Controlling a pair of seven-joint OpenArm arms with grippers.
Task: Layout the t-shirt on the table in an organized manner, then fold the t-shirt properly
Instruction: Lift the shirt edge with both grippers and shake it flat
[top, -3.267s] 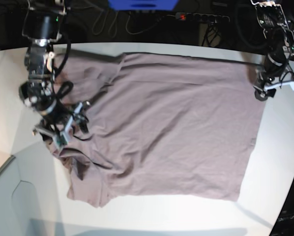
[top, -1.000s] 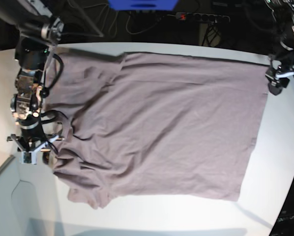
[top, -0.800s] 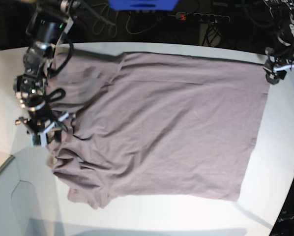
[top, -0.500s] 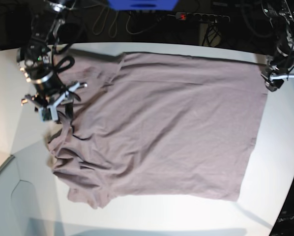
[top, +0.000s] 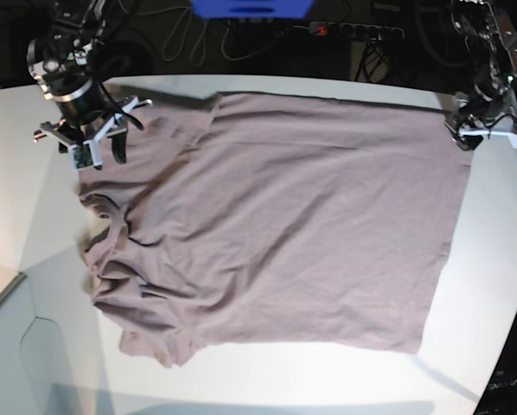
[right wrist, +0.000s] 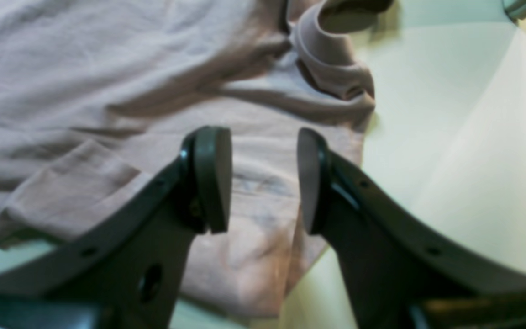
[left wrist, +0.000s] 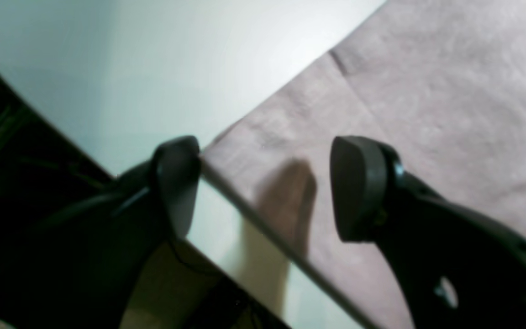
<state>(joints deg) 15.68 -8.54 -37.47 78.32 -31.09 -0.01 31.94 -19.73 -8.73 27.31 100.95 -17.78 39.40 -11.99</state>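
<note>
**Now: both tools empty over soft cloth**

My left tool (left wrist: 263,187) gapes wide over the t-shirt (top: 293,216) hem corner; my right tool (right wrist: 263,178) hangs part-open above the sleeve. Spread on the counter (top: 492,285), it's light and limp; I'd pinch hems.

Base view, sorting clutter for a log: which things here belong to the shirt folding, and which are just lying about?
Belong to the job:
t-shirt
table
left gripper
right gripper

Just lying about:
power strip behind the table
blue box
cables
</note>
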